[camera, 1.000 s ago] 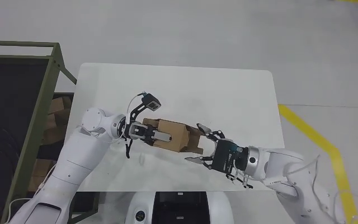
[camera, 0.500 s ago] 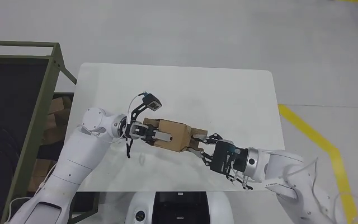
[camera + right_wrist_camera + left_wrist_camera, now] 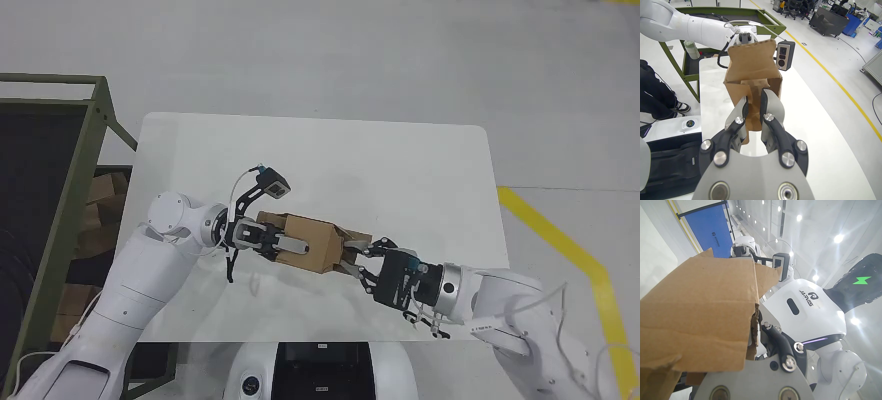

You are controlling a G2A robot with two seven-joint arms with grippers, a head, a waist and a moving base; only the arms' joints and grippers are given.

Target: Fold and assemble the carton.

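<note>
A brown carton (image 3: 318,240) is held well above the white table (image 3: 400,170), lying on its side between my two arms. My left gripper (image 3: 283,243) is shut on its left end, with one finger lying over the top panel. In the left wrist view the carton (image 3: 696,313) covers most of that gripper, beside a black finger link (image 3: 780,339). My right gripper (image 3: 754,103) is at the carton's (image 3: 753,62) open end, part shut over a lower flap (image 3: 753,121), with nothing between its fingers. Inside, folded inner flaps show.
A green metal cart (image 3: 95,130) stands off the table's left edge, with flat cardboard pieces (image 3: 100,205) beneath it. A yellow floor line (image 3: 545,225) runs to the right. The table's far half is bare.
My right gripper, wide open a second ago, has part shut at the carton's open end. The left gripper and the carton have barely moved.
</note>
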